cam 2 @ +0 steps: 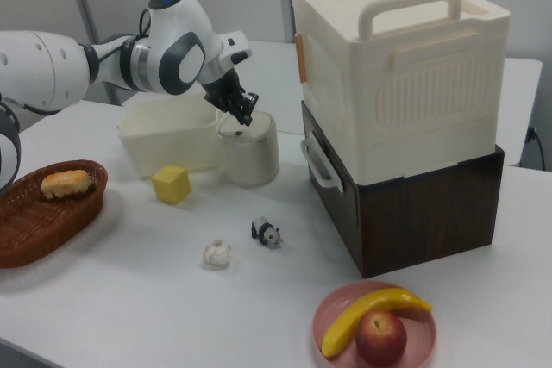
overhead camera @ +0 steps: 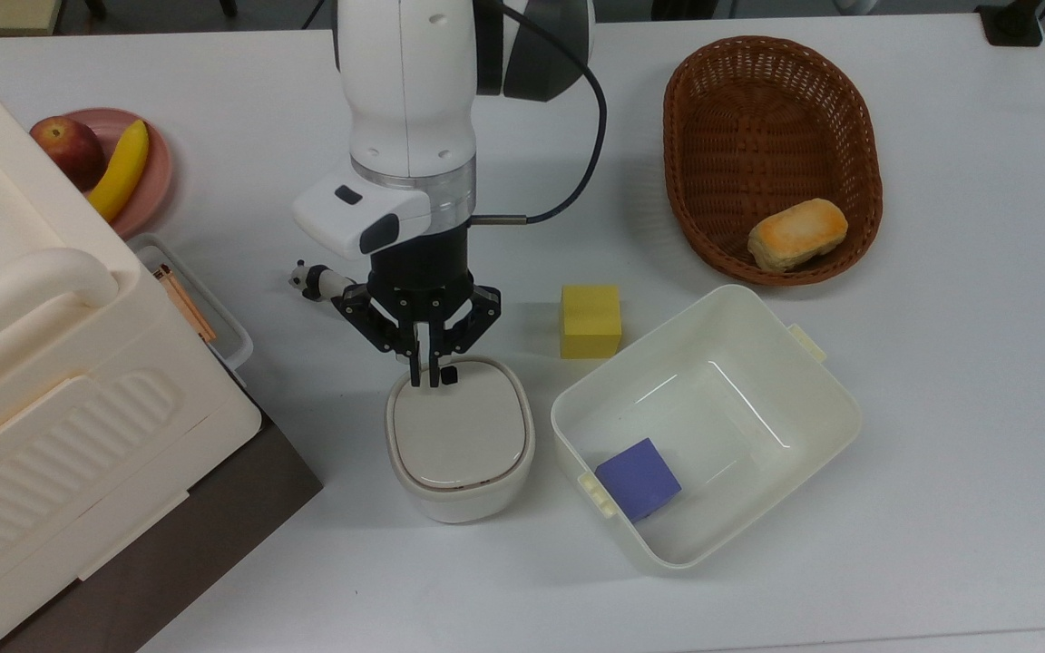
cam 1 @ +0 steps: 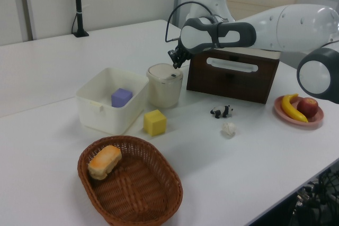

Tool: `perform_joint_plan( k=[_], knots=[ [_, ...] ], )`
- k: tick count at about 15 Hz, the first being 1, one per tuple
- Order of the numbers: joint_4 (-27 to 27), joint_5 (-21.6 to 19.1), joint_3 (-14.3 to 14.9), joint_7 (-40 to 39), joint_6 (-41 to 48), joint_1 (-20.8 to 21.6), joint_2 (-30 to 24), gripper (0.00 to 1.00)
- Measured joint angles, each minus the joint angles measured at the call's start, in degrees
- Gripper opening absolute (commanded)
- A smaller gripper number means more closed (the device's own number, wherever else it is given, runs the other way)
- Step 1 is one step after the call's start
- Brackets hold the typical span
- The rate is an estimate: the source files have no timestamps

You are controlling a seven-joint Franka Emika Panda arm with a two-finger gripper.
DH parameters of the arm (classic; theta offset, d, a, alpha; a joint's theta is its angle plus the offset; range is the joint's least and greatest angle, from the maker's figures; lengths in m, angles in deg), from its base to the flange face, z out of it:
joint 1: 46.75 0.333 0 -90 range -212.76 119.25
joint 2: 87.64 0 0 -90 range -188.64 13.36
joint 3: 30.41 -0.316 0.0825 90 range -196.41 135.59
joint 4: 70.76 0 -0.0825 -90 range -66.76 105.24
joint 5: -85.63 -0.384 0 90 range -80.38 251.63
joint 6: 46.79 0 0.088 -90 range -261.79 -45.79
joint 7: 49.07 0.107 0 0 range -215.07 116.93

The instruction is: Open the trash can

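The trash can [overhead camera: 459,444] is a small cream-white rounded bin with a flat beige-grey lid, and the lid lies flat and closed. A small dark button [overhead camera: 450,373] sits at the lid's far edge in the top view. My gripper [overhead camera: 425,379] points down with its fingers slightly apart and nothing between them. Its tips are at the lid's edge, just to the top view's left of the button. In the left view the gripper [cam 1: 174,65] hovers right at the rim of the trash can [cam 1: 164,89]. In the right view the gripper [cam 2: 245,118] meets the top of the trash can [cam 2: 251,154].
A lidless white tub [overhead camera: 815,385] holding a purple cube [overhead camera: 638,478] stands close on the top view's right of the bin. Around it are a yellow cube [overhead camera: 590,320], a panda toy [overhead camera: 308,279], a basket [overhead camera: 767,82] with bread, a fruit plate [overhead camera: 152,172] and a big cream box [overhead camera: 24,381].
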Motion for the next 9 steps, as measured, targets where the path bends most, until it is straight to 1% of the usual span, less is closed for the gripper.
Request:
perform_joint_plan(
  k=[4, 9],
  knots=[
    [-0.2, 1.6, -0.2, 0.2, -0.6, 0.8, 2.1, 0.14],
    [-0.6, 2.6, -0.2, 0.4, -0.7, 1.1, 2.2, 0.14]
  ],
)
